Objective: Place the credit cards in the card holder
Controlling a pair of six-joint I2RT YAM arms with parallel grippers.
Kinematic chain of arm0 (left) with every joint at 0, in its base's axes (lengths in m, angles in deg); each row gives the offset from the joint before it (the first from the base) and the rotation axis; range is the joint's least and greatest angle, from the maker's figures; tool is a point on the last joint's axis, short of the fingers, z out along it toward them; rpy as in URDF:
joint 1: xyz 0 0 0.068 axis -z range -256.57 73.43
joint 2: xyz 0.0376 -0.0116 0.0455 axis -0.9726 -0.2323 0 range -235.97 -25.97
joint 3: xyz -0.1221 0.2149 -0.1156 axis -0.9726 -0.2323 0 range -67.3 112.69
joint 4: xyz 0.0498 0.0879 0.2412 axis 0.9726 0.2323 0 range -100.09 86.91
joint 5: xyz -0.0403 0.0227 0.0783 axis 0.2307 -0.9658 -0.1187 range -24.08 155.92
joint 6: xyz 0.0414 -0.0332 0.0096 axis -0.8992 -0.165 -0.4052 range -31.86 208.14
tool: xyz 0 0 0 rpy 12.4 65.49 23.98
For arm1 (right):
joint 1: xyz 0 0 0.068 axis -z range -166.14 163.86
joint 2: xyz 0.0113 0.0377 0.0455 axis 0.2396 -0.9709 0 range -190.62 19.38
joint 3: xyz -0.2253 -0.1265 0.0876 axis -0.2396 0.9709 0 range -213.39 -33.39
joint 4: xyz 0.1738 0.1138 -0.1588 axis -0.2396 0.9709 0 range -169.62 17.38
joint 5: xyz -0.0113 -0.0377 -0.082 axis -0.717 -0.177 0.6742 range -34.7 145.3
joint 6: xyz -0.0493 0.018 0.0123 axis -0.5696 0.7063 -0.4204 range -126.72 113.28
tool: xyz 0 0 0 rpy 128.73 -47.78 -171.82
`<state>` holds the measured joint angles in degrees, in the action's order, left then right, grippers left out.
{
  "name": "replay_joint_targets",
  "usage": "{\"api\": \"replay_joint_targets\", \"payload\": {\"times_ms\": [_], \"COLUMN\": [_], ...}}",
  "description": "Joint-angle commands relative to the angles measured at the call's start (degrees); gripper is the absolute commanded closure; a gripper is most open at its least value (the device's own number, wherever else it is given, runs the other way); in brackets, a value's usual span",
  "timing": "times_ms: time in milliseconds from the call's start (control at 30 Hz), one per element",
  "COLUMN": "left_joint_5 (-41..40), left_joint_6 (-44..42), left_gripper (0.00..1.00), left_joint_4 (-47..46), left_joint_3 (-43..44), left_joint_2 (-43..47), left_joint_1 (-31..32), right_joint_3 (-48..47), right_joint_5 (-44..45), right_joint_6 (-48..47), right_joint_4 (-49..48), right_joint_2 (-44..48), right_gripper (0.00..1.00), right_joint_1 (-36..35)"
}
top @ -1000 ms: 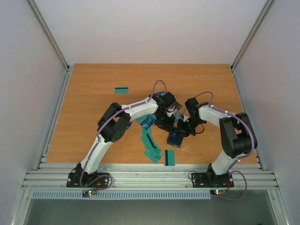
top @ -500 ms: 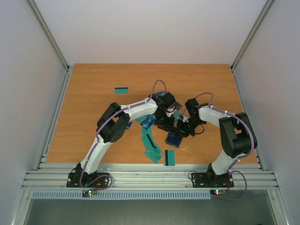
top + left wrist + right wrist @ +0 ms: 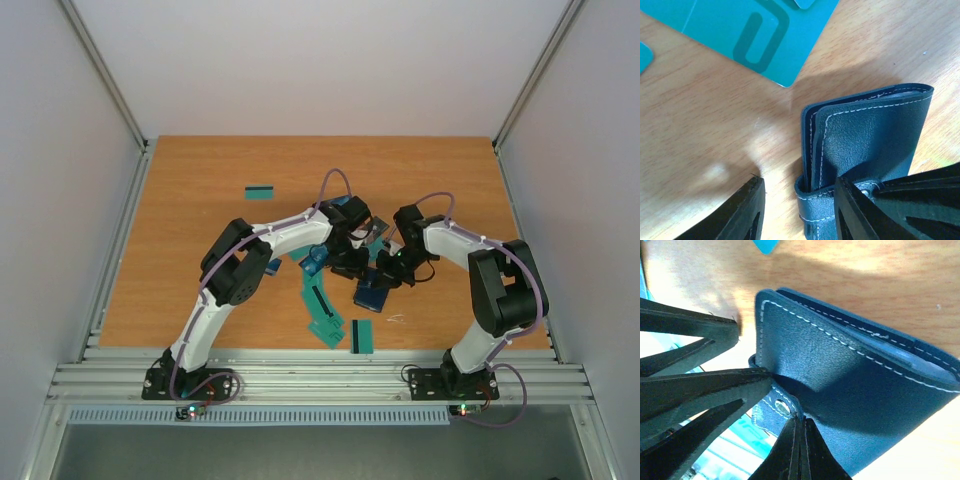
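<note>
The dark navy card holder (image 3: 371, 294) lies closed on the table between both grippers. In the left wrist view my left gripper (image 3: 799, 186) is open, its jaws straddling the strap end of the card holder (image 3: 870, 135). In the right wrist view my right gripper (image 3: 801, 424) is shut, its tips pinched at the edge of the clasp tab (image 3: 774, 407) beside the metal snap; the card holder (image 3: 840, 375) fills that view. Teal credit cards (image 3: 322, 308) lie just left of the holder, with one (image 3: 362, 336) near the front edge and one (image 3: 260, 193) far back left. A blue card (image 3: 315, 261) lies under the left arm.
A large teal card (image 3: 755, 35) lies on the wood just beyond the holder in the left wrist view. The left gripper's fingers (image 3: 695, 330) crowd the right wrist view. The two grippers (image 3: 352, 262) (image 3: 386, 270) almost touch. Grey walls enclose the table.
Both grippers and the card holder have shifted slightly toward the back of the table. The left arm's elbow has moved a little left.
</note>
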<state>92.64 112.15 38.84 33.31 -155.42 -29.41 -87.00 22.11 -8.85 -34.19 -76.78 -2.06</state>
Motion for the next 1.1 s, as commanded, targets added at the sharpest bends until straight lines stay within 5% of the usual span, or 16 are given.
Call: {"api": "replay_joint_targets", "payload": {"times_ms": [0, 1067], "left_joint_5": [-0.4, 3.2], "left_joint_6": [0.5, -1.0], "left_gripper": [0.60, 0.58], "left_joint_4": [-1.5, -4.5], "left_joint_3": [-0.5, -3.1], "left_joint_2": [2.6, 4.6], "left_joint_1": [-0.2, 0.2], "right_joint_3": [-2.6, -2.1], "right_joint_5": [0.1, -0.7], "right_joint_6": [0.9, -0.4], "right_joint_4": [1.1, 1.9], "right_joint_2": [0.5, -2.6], "right_gripper": [0.99, 0.99], "right_joint_1": [0.2, 0.2]}}
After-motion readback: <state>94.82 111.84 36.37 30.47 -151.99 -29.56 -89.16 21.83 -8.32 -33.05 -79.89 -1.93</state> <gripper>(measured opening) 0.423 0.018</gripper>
